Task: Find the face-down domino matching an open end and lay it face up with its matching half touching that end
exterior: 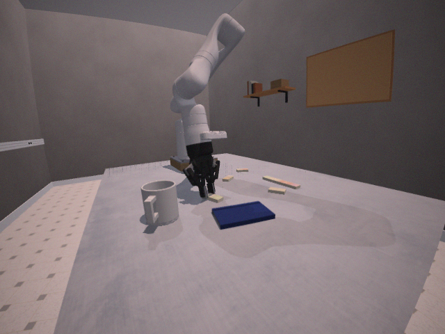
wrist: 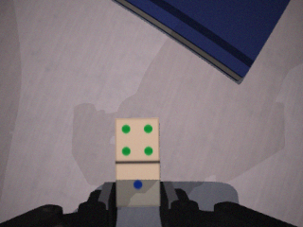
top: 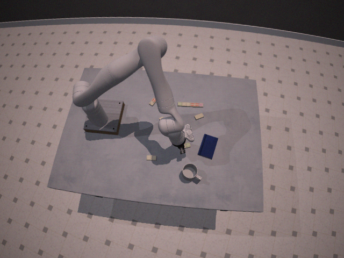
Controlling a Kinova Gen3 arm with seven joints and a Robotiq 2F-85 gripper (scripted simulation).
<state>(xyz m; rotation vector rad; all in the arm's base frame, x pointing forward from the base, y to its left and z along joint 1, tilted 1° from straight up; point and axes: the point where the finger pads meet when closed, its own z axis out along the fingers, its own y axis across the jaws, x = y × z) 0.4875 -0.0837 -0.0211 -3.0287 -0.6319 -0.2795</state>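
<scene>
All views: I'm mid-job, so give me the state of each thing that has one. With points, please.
Gripper (top: 182,151) (exterior: 207,194) (wrist: 137,197): shut on the four-one domino
Four-one domino (top: 187,145) (exterior: 215,197) (wrist: 137,163): face up
Domino line (top: 190,104) (exterior: 281,181): straight, face up
Blue book (top: 207,146) (exterior: 244,214) (wrist: 222,28): closed, flat
Mug (top: 190,172) (exterior: 161,204): upright

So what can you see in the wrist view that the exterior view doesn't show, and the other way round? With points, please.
Only wrist: the pips on the domino (exterior: 215,197) (wrist: 137,142) at the gripper (exterior: 207,194) (wrist: 137,197), four green on one half, one blue on the other.

Only exterior: the mug (exterior: 160,202), the line of dominoes (exterior: 281,181), the wall shelf (exterior: 269,92) and the orange board (exterior: 350,69).

Both: that domino, the gripper's fingers and the blue book (exterior: 243,213) (wrist: 213,28), though the wrist view cuts the book off.
</scene>
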